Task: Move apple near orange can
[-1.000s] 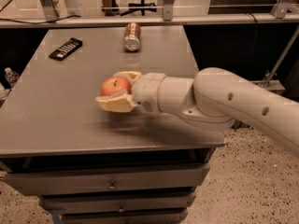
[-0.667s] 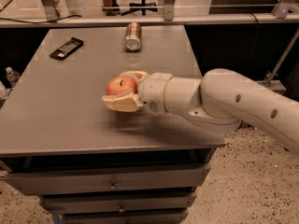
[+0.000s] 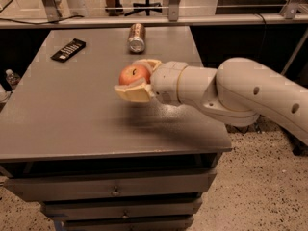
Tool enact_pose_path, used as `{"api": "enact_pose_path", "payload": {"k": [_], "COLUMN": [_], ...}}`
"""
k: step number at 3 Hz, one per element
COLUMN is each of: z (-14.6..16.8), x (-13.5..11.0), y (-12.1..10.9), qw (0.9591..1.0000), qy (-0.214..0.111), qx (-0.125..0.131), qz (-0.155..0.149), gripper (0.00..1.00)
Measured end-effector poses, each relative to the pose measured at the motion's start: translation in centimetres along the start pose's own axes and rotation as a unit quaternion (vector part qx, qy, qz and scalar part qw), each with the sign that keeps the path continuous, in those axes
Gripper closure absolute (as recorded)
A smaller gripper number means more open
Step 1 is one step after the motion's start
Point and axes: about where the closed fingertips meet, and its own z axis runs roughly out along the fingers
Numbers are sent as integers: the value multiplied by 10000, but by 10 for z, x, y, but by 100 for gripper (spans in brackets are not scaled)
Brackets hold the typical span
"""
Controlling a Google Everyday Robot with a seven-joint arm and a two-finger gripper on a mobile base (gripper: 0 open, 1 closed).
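Camera view: gripper (image 3: 136, 81) clamped on apple (image 3: 133, 74) over middle of table (image 3: 67, 114), seemingly lifted clear for carrying; orange can (image 3: 136, 37) lies on side near far edge, apart from apple.

- The table (image 3: 72, 114) is set mid-scene, with drawers (image 3: 115, 191) stacked underneath its top.
- The orange can (image 3: 136, 37) is laid on its side near the table's far edge, roughly centre.
- A black-wrapped snack bar is parked at the far left, well apart from the can.
- The tool (image 3: 136, 79) is found over the table's middle, in front of the can, its arm (image 3: 231, 93) stretched off to the right.
- The apple (image 3: 133, 74) is gripped between the tool's fingers, nearer than the can and apart from it.
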Motion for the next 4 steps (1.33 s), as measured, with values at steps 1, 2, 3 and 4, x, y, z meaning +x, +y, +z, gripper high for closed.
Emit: {"api": "enact_pose_path", "payload": {"k": [1, 2, 3, 4], "z": [-14, -30, -42, -41], "x": [-14, -18, -10, -1], "y": [-51, -106, -153, -194], "qw": [9986, 9971, 9963, 9962], "qy": [-6, -157, -414, -597], "qx": [346, 553, 643, 582], "qz": [-390, -500, -383, -256], "gripper": [100, 100, 100, 100]}}
